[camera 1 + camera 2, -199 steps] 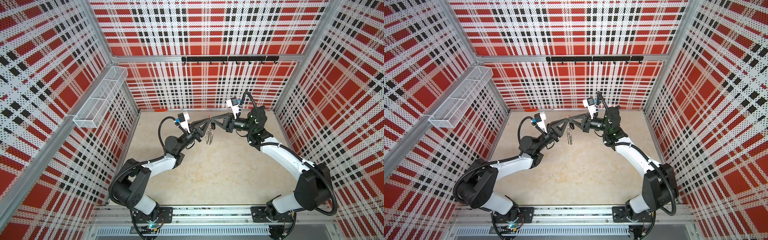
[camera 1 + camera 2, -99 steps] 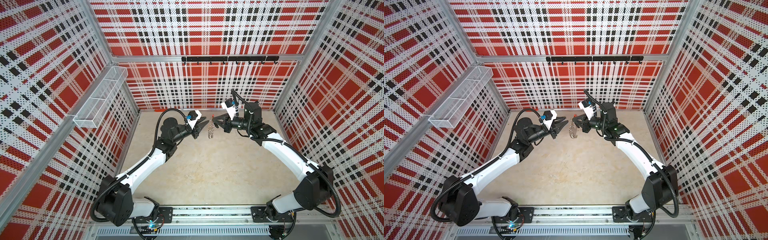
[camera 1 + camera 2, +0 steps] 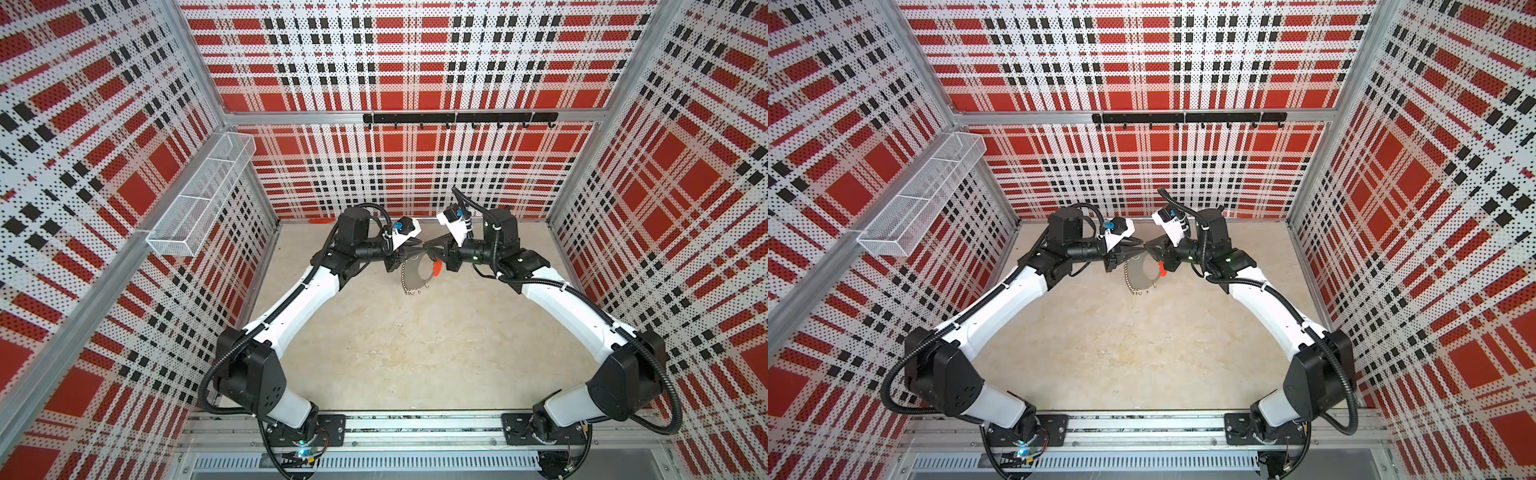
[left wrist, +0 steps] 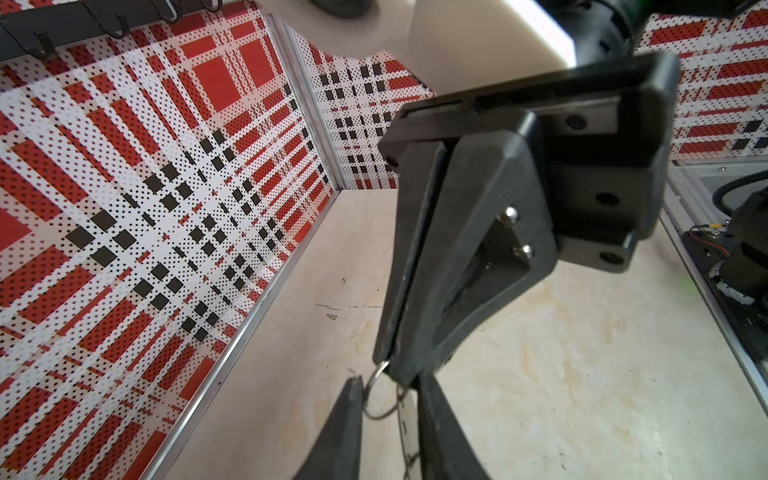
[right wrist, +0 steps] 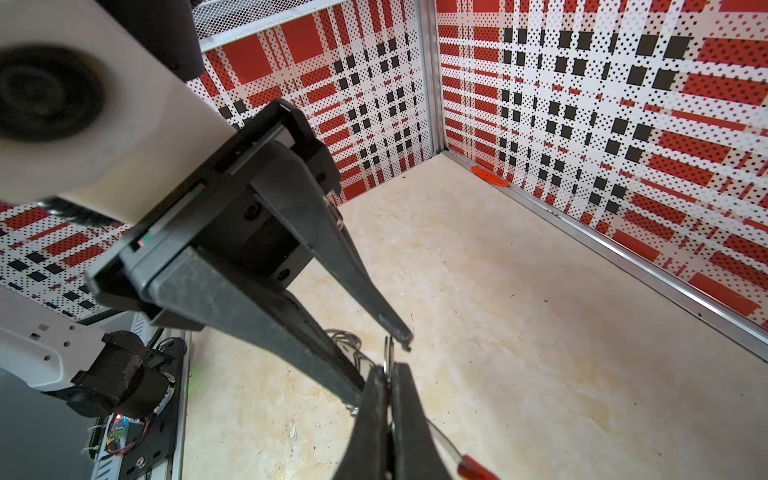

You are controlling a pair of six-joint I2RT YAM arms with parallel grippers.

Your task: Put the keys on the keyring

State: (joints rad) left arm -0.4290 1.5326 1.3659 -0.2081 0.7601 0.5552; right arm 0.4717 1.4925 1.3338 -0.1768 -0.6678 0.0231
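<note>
The keyring (image 3: pixel 404 279) (image 3: pixel 1128 279), a thin grey hoop fringed with small silver loops and carrying a red sleeve (image 3: pixel 436 268) (image 5: pixel 471 465), hangs in the air at mid-back. My right gripper (image 3: pixel 430 249) (image 5: pixel 388 368) is shut on it at a small silver ring (image 4: pixel 380 409). My left gripper (image 3: pixel 417 251) (image 4: pixel 388 380) faces it tip to tip, its jaws apart and straddling that ring, with one finger (image 4: pixel 347 419) touching the ring's side. A black key fob hangs at my right gripper's fingertips.
A white wire basket (image 3: pixel 203 199) is fixed to the left wall. A black hook rail (image 3: pixel 457 118) runs along the back wall. A small red piece (image 5: pixel 490 176) lies at the foot of the back wall. Plaid walls close three sides.
My left gripper has come back in from the left to the right gripper's tip. The keyring has swung from edge-on to showing its open hoop.
</note>
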